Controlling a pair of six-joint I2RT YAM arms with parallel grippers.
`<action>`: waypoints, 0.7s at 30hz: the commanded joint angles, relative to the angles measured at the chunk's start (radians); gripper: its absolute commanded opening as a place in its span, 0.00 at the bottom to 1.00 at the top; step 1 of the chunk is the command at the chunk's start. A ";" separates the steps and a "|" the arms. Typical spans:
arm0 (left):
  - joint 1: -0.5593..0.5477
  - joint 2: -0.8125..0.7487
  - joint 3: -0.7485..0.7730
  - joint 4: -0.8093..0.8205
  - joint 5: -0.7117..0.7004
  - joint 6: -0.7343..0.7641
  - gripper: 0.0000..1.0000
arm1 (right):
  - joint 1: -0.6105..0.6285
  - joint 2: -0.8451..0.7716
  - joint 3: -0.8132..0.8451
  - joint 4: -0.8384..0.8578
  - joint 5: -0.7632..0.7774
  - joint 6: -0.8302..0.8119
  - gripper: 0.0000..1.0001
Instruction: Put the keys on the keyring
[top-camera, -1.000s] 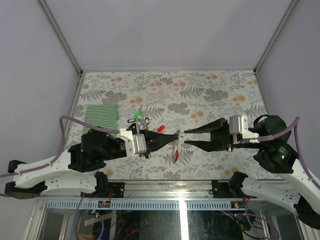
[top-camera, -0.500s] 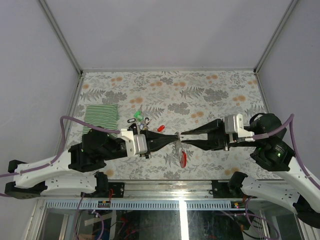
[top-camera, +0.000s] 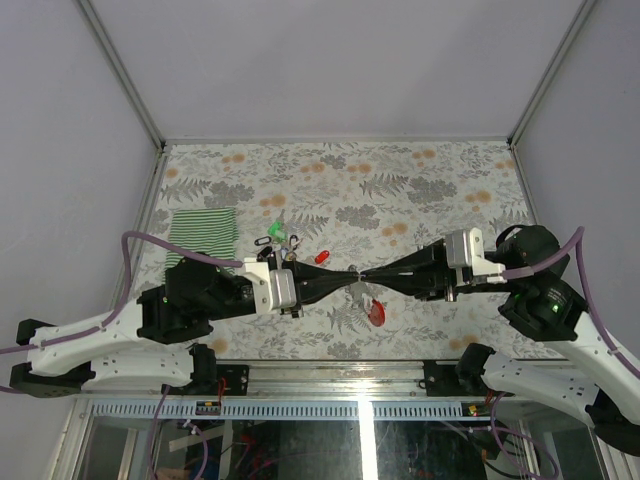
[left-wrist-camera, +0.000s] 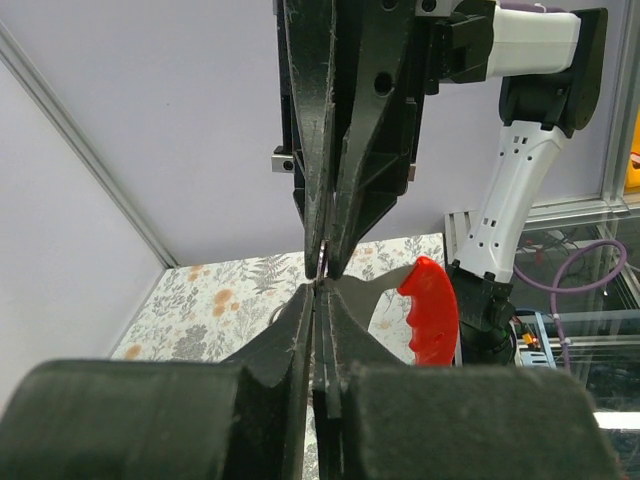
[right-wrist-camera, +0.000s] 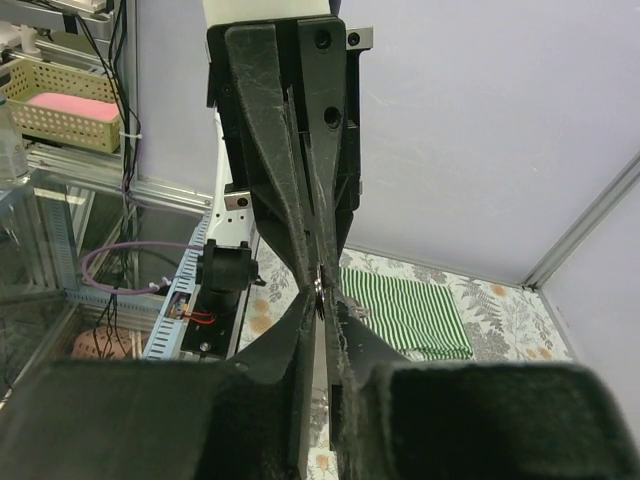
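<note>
My two grippers meet tip to tip above the table's front middle. Between the tips is the small silvery keyring (top-camera: 360, 274). The left gripper (top-camera: 352, 275) is shut on it, and the right gripper (top-camera: 368, 274) has closed on it from the other side. A key with a red tag (top-camera: 377, 313) hangs below the ring. In the left wrist view the red tag (left-wrist-camera: 430, 310) dangles right of my shut left gripper (left-wrist-camera: 322, 285). In the right wrist view the ring (right-wrist-camera: 319, 290) glints at the tips of the right gripper (right-wrist-camera: 322, 300). More keys (top-camera: 277, 236) lie on the table behind the left arm.
A green-and-white striped cloth (top-camera: 203, 235) lies at the left, also seen past the fingers in the right wrist view as the cloth (right-wrist-camera: 410, 312). A loose red-tagged key (top-camera: 322, 257) lies near the keys. The floral mat (top-camera: 400, 190) covers the table, with grey walls around it.
The right gripper moved left and its jaws narrowed onto the keyring at the left gripper's tips. The hanging red-tagged key swung from lower left to lower right.
</note>
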 joint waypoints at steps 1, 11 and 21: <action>-0.002 -0.004 0.040 0.039 0.009 0.008 0.00 | 0.000 0.007 0.010 0.026 -0.014 -0.009 0.05; -0.002 -0.026 0.029 0.059 -0.075 -0.061 0.33 | 0.001 -0.052 -0.075 0.136 0.083 -0.036 0.00; -0.001 -0.085 -0.009 0.013 -0.265 -0.252 0.54 | 0.001 -0.126 -0.232 0.342 0.011 -0.221 0.00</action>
